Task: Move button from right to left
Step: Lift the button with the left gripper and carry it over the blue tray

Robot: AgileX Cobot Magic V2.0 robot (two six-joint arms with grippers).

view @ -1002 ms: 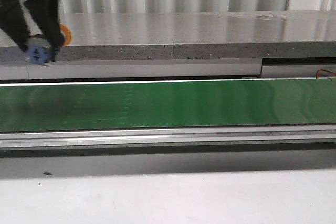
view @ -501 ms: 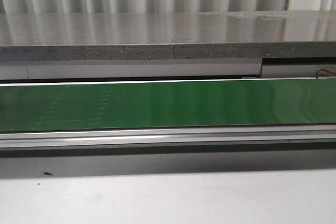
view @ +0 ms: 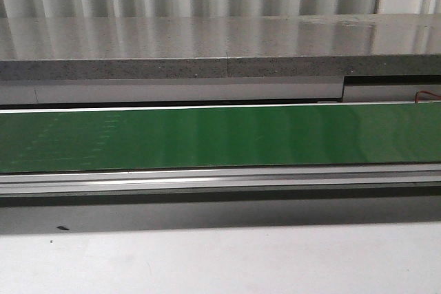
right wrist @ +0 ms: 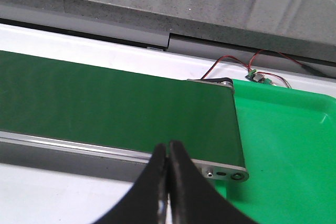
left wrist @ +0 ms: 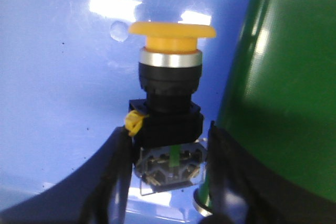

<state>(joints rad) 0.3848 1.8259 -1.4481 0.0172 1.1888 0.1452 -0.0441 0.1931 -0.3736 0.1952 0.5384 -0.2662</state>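
Left wrist view: the push-button [left wrist: 169,108] is held by its clear block body in the left gripper [left wrist: 169,169], yellow head away from the fingers, over a blue surface [left wrist: 58,77] beside the green conveyor belt [left wrist: 283,87]. It is judged best lowered onto the blue surface before the jaws are parted. Right wrist view: the right gripper [right wrist: 168,169], closed and empty, is seen above the belt's end, near a green tray [right wrist: 294,145].
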